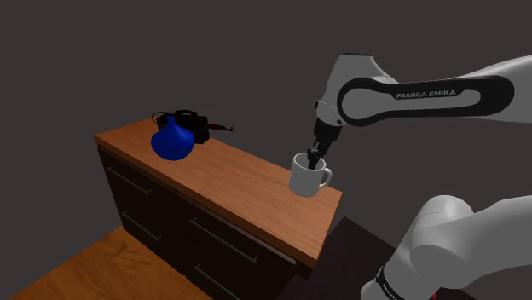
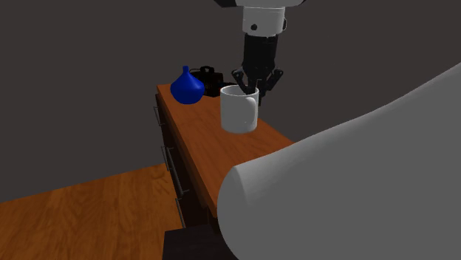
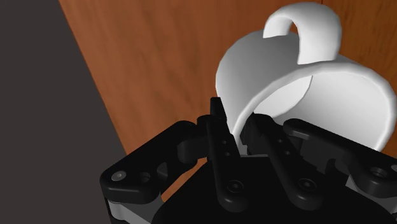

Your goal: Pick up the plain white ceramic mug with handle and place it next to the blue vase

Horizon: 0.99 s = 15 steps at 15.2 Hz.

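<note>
Dark walls, wood-topped cabinet (image 1: 230, 175) | my gripper (image 1: 313, 159) is clamped on the white mug (image 1: 303, 179) at its rim, one finger inside, one outside | mug upright at the cabinet end nearest my stand | blue vase (image 1: 170, 141) at the far end, well apart | black object (image 1: 194, 124) just behind the vase

The white mug (image 2: 239, 112) hides one end effector (image 2: 252, 90) fingertip, and the blue vase (image 2: 187, 87) half-covers an unidentifiable black object (image 2: 212, 80).

White mug (image 1: 307, 179), blue vase (image 1: 170, 142), reddish-brown wood-grain counter (image 1: 230, 170)
</note>
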### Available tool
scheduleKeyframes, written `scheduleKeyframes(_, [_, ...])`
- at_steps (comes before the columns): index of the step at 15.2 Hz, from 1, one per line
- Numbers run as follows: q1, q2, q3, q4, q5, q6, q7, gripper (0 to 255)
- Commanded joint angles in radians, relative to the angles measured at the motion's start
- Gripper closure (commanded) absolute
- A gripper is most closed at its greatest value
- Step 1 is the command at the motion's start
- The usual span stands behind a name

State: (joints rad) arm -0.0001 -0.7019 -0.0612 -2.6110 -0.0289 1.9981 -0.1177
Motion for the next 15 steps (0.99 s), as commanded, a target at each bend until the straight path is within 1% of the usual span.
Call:
scheduleKeyframes(1, [0.0,-0.004,0.0,0.024,0.0,-0.027,0.0,255])
scheduleKeyframes(15, [0.003,-0.005,0.006,0.211,0.005,-0.216,0.001,255])
